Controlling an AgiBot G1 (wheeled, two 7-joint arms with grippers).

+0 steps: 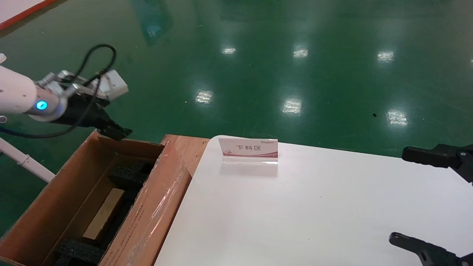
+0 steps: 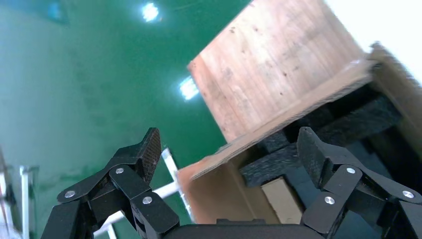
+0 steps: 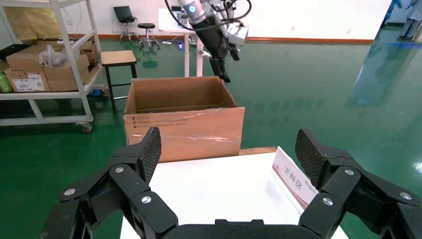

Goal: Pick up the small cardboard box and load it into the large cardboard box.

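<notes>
Small cardboard box [image 1: 104,213] lies cradled between foam blocks [image 1: 130,173] inside the large cardboard box [image 1: 157,207], so the left hand [image 1: 116,132] hovers empty, fingers apart, over its far rim, while the right hand [image 3: 226,149] idles, fingers spread, above the bench [image 1: 314,207].

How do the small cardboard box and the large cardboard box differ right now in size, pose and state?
The small cardboard box is slim and flat; the large cardboard box is long and deep, much bigger. The small one lies closed inside, between black foam blocks; the large one stands open beside the white table and holds it. The large box has shiny clear tape on one flap; the small box shows none. Both are brown cardboard. The left gripper hovers open at the carton's far edge.
</notes>
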